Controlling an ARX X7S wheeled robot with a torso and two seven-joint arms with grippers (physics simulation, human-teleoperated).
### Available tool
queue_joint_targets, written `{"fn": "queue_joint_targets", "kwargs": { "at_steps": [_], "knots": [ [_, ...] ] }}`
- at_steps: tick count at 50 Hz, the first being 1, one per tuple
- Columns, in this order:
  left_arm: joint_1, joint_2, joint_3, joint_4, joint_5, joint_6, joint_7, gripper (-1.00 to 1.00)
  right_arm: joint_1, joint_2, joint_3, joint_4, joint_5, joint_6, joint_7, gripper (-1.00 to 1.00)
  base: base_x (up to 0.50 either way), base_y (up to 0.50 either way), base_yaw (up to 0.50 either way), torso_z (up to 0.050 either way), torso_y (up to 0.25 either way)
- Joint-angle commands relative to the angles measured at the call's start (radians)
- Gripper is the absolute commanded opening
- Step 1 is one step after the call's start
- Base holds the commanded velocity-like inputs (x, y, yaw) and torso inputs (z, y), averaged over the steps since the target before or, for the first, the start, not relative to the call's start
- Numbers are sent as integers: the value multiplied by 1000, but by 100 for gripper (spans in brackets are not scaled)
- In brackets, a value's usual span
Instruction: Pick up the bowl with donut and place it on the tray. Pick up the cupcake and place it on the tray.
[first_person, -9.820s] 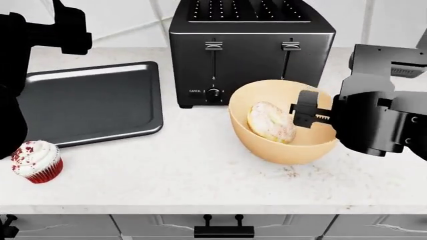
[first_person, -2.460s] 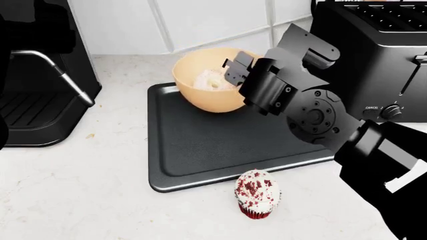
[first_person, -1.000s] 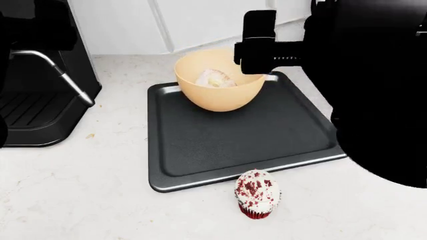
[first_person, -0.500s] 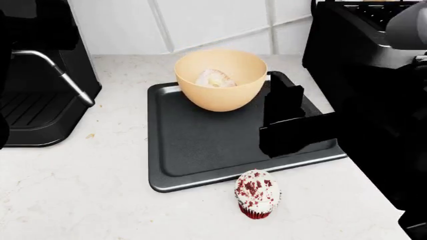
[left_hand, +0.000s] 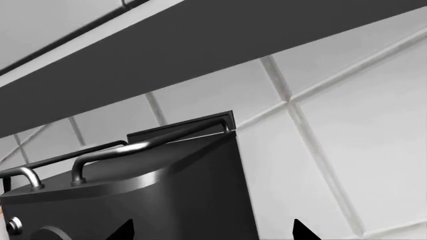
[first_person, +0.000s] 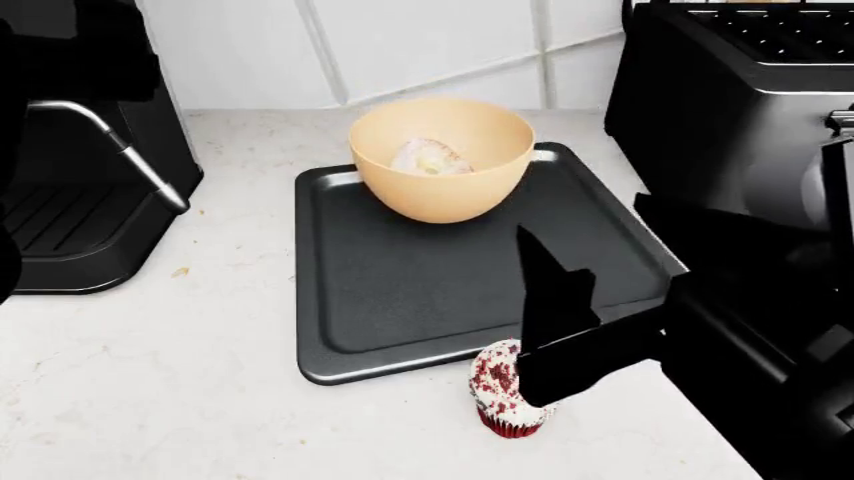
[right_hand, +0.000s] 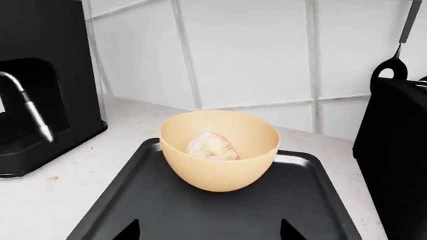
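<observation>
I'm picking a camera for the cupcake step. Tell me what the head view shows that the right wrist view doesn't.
Only the head view shows the cupcake on the counter just off the tray's near rim, partly hidden by the right pincer. Only the right wrist view shows a dark utensil hanging on the wall. Both show the bowl holding the donut on the tray, the coffee machine and the toaster.

Small red-wrapped, white-frosted cupcake (first_person: 503, 398): right side hidden behind the black right hand (first_person: 567, 330).
Flat dark grey metal tray (right_hand: 303, 210): near edge cut off in the right wrist view.
Hands: both open and empty.
</observation>
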Motion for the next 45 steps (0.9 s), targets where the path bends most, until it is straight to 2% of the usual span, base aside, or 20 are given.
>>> {"fn": "queue_joint_targets", "kwargs": {
  "at_steps": [1,10,18,24,36,45],
  "knots": [
    [1,-2,6,-1,0,6,-1,100,-90,54,8,-45,-45,-57,-84,100,0,0,0,0,0],
    [-2,-3,10,-3,-2,9,-2,100,-156,120,40,-74,-37,-38,-142,100,0,0,0,0,0],
    [1,-4,13,-4,-3,14,-4,100,-344,159,211,-74,-31,-7,-198,100,0,0,0,0,0],
    [3,-8,14,-5,-2,18,-3,100,-547,187,366,-74,-63,-6,-251,100,0,0,0,0,0],
    [-3,-8,17,-6,-9,20,-8,100,-905,138,736,-74,-23,131,-256,100,0,0,0,0,0],
    [-2,-9,20,-4,-14,22,-12,100,-1028,96,853,-72,-12,235,-242,100,0,0,0,0,0]
  ]
}}
